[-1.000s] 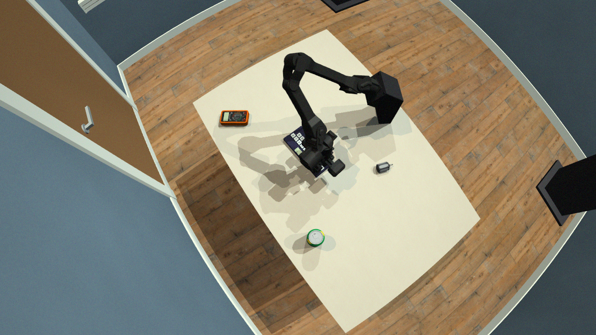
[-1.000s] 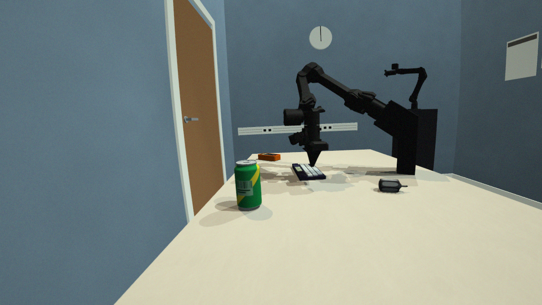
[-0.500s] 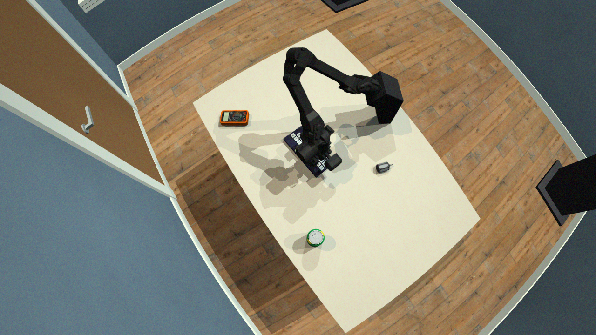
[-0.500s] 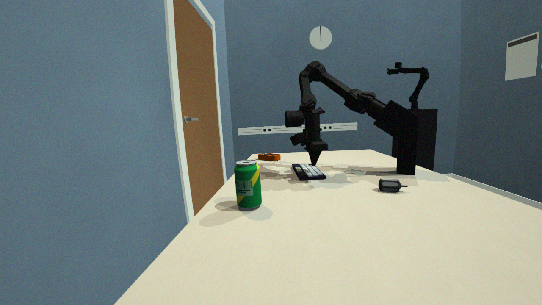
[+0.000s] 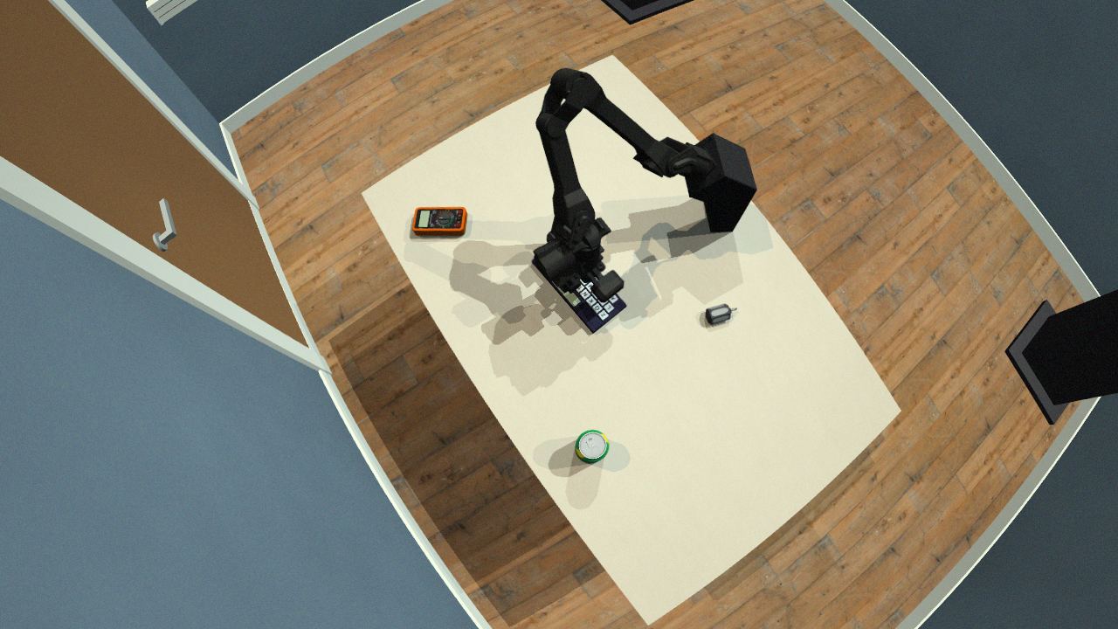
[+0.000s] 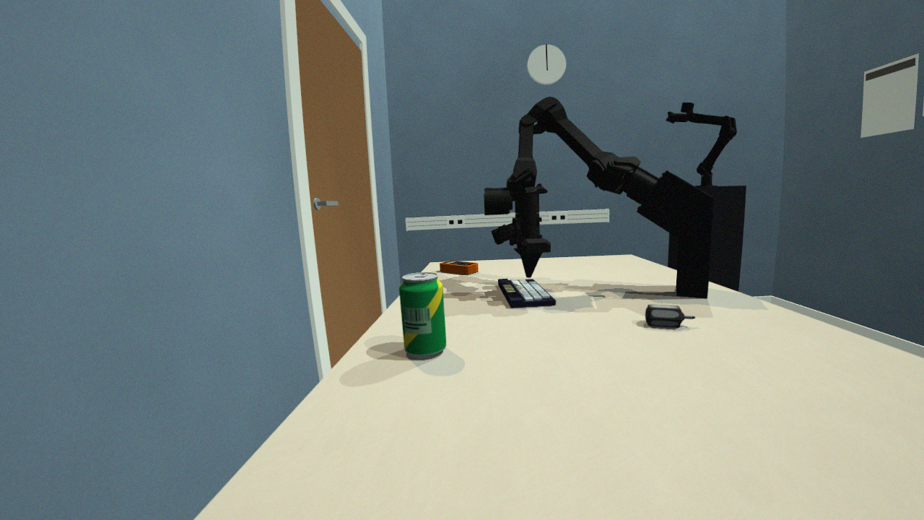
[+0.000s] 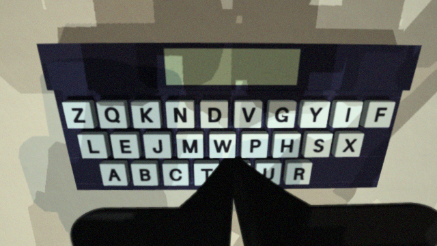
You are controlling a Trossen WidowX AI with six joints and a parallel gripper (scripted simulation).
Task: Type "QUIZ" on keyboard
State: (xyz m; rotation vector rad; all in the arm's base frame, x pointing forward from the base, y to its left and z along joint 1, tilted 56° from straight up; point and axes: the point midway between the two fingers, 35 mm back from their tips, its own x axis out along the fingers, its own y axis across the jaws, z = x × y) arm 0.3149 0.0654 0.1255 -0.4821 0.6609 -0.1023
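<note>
A small dark blue keyboard (image 7: 225, 116) with white letter keys and a greenish screen (image 7: 232, 66) lies on the cream table; it also shows in the overhead view (image 5: 594, 303) and the side view (image 6: 525, 292). The keys are in a scrambled order: Z (image 7: 78, 115) and Q (image 7: 112, 115) stand at the top left, F (image 7: 347, 114) at the top right, U (image 7: 270, 172) in the bottom row. My gripper (image 7: 231, 166) is shut and empty, pointing straight down. Its tip hangs a little above the bottom row, between T and U, and hides the key there. In the side view the gripper (image 6: 529, 270) sits just over the keyboard's far end.
A green soda can (image 6: 421, 315) stands near the table's left front edge. An orange multimeter (image 5: 439, 221) lies at the far left. A small dark motor (image 5: 719, 314) lies to the right of the keyboard. The arm's black base (image 5: 722, 187) stands at the back.
</note>
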